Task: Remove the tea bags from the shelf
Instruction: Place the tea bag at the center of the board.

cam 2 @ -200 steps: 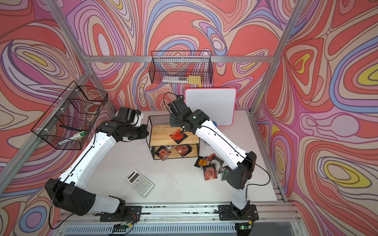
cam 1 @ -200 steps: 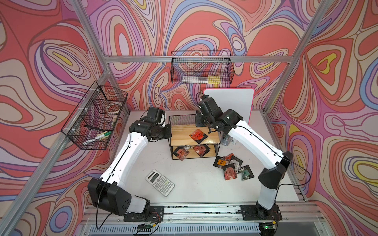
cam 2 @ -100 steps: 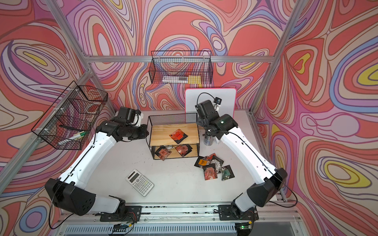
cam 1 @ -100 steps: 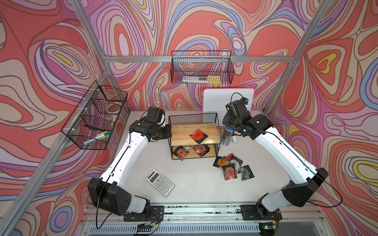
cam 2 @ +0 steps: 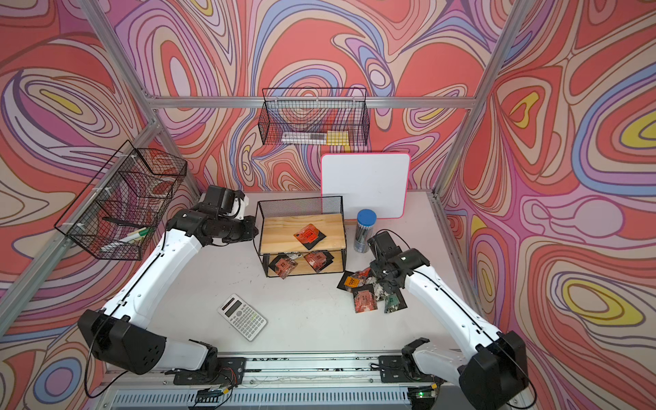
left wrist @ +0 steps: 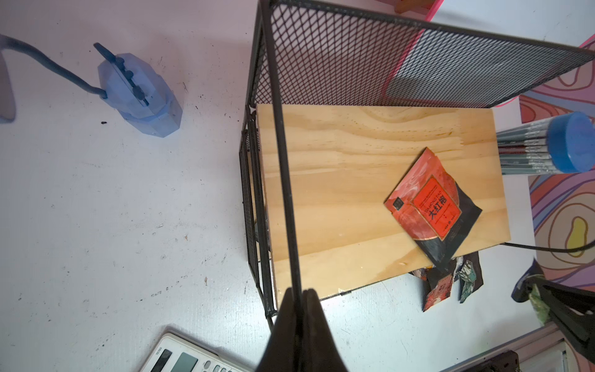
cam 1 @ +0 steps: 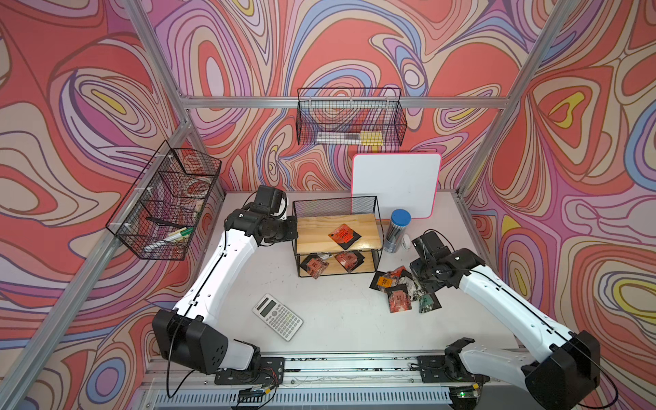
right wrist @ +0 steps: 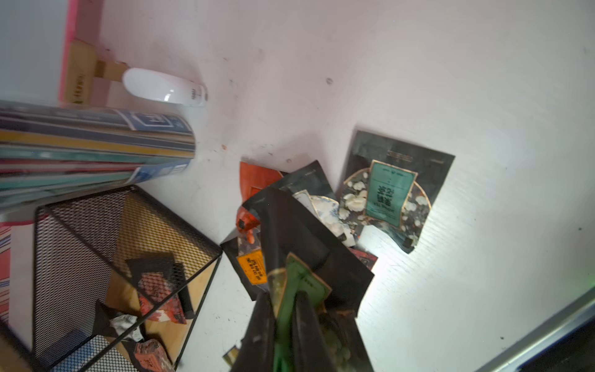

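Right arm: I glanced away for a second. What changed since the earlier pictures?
The right gripper swung off the shelf's top board, rightward and down to the pile of tea bags on the table, shut on a green-labelled tea bag. Unchanged: the left gripper clamped on the shelf's frame, the red tea bag on top.

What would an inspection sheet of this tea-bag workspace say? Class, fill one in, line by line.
Surface: white table, scuffed and speckled.
Job's things: shelf holds a red tea bag on its top board and lower tea bags, at least two, on the lower board; pile of tea bags on the table beside it.
Clutter: calculator, blue-capped tube, whiteboard.
Hands: left hand shut on the shelf's frame wire; right hand shut on a green tea bag over the pile.
Cables: grey cable runs to a blue device on the table.
Surroundings: back wire basket and side wire basket on patterned walls.
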